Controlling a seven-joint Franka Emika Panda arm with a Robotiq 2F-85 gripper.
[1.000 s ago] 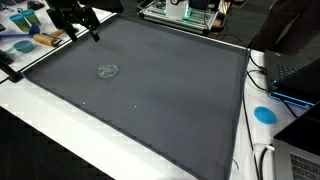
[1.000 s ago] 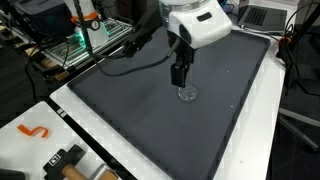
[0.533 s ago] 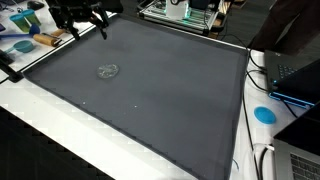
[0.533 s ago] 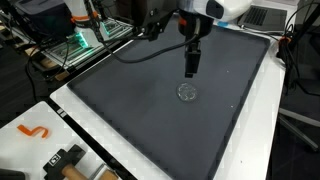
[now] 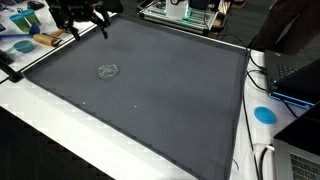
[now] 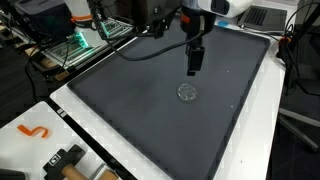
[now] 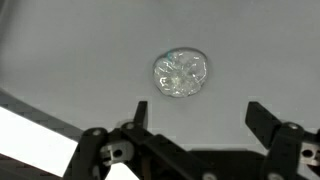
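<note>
Fingers [image 7: 258,118] are standing wide and empty while I am hovering them above the small clear crumpled piece [image 7: 181,73], which is lying untouched on the dark mat [image 6: 150,120] covering the worktop [image 5: 50,125].

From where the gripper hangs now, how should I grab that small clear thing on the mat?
Probably across its outer edge, straight from above: the clear thing lies low and roundish on the mat, and the open gripper hangs above it.
</note>
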